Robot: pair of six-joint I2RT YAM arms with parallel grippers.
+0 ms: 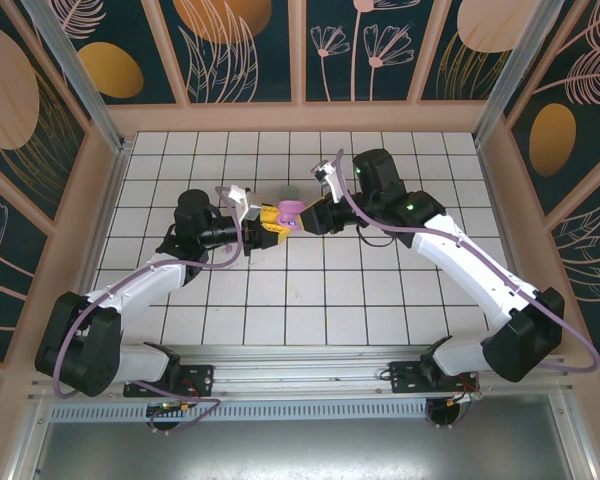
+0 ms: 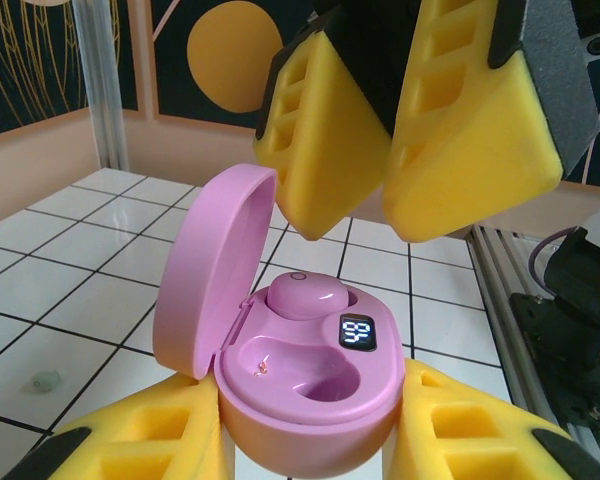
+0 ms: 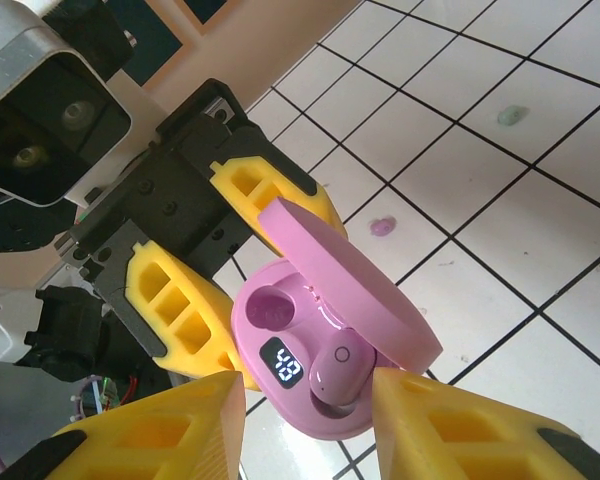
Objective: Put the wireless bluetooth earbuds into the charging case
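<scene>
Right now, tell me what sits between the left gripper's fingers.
The open pink charging case, one pink earbud seated inside, pinched by the left gripper; the left wrist view shows it.

surface: white tiled table (image 1: 280,300) | on it: purple smudge (image 3: 383,227), mint smudge (image 3: 509,116) | on separate tiles

The left arm (image 1: 145,275) and right arm (image 1: 470,262) are white tubes with fat black joints. A purple cable (image 1: 395,232) runs along each. A green light (image 1: 410,205) glows on the right one. The fingers (image 2: 480,440) are yellow blocks with square holes.
</scene>
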